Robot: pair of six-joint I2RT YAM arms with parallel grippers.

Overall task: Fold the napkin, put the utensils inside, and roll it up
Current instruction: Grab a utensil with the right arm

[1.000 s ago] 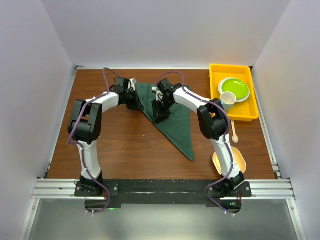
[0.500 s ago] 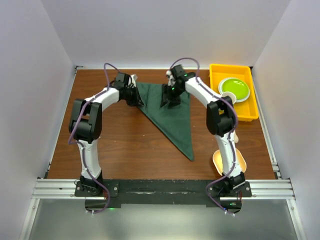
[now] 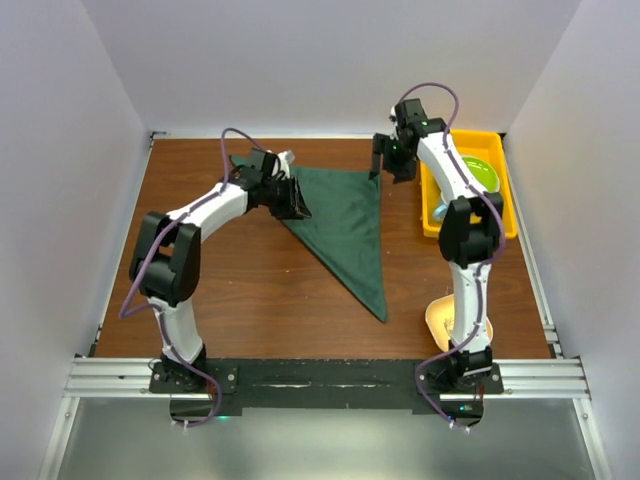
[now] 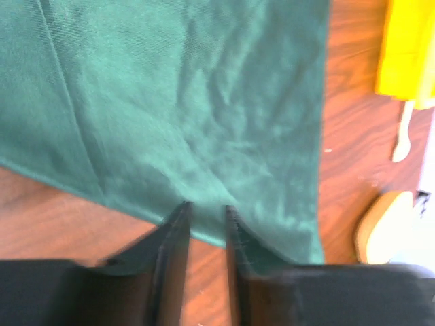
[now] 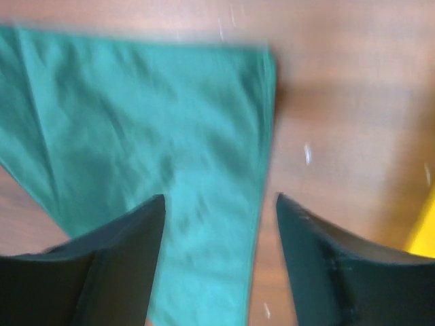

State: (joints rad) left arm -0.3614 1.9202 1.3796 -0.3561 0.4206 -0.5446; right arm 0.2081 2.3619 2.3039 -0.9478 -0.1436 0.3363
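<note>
The napkin (image 3: 345,225) lies flat on the desk (image 3: 230,290), folded into a triangle with its long point aimed at the near edge. Raised above the cloth's slanted left edge, away from the far left corner, is the left gripper (image 4: 207,207), its fingers (image 4: 173,238) just parted by a narrow gap and pinching nothing. Over the far right corner hangs the right gripper (image 5: 219,198), fingers (image 5: 129,238) spread wide and empty. The spoon (image 4: 402,136) rests on bare wood right of the napkin, just beside the yellow tray (image 4: 408,47) and near a beige bowl (image 4: 380,227).
</note>
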